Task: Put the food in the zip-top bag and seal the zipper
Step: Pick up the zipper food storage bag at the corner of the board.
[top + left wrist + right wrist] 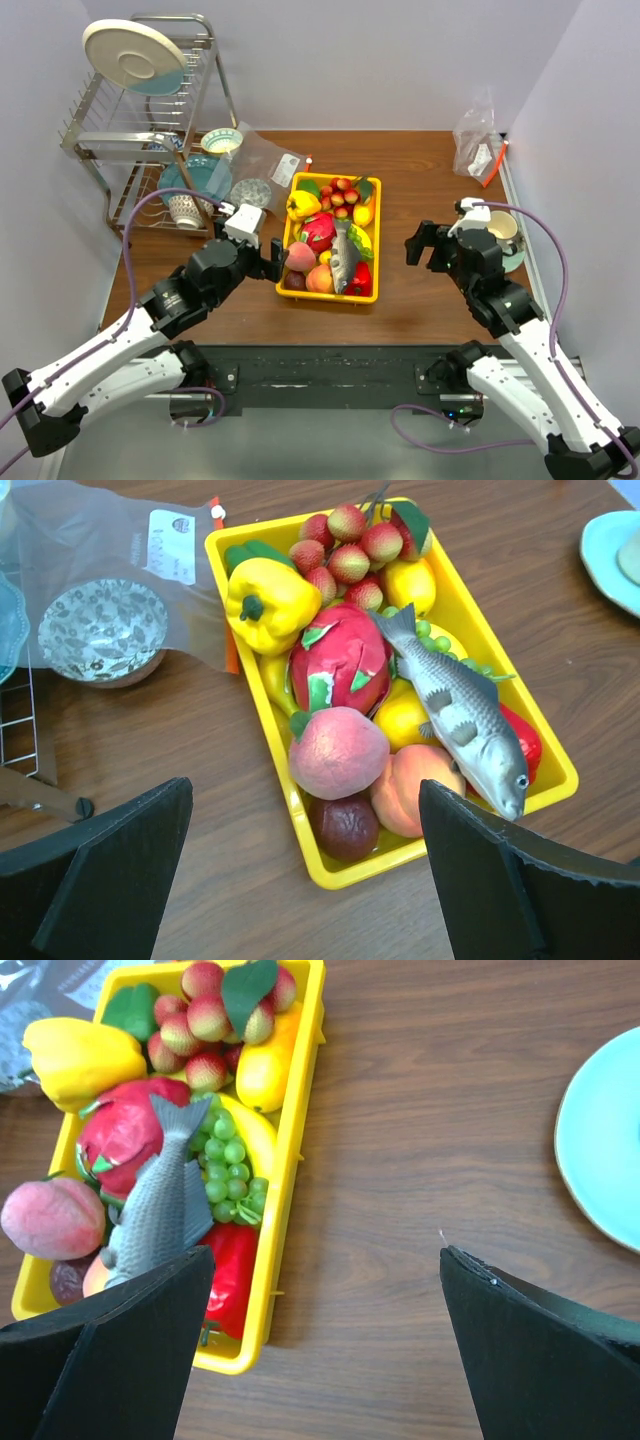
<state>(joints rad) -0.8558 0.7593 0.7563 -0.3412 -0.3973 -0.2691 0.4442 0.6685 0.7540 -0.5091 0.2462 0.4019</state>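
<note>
Left fingers (274, 258): standing wide, holding nothing; food (330, 240) lying close at 3 o'clock.
Right fingers (425, 248): standing wide, holding nothing; zip-top bag (478, 140) lying at 1 o'clock.

No legible text — bag label (171, 546) too blurred.

Glossy plastic food (340, 670) w/ smooth yel. plastic tray (470, 595), matt wood-grain table (200, 780), crinkly clear zip-top bag (478, 140)

Table (420, 190) with tray (330, 296), zip-top bag (475, 135)
</note>
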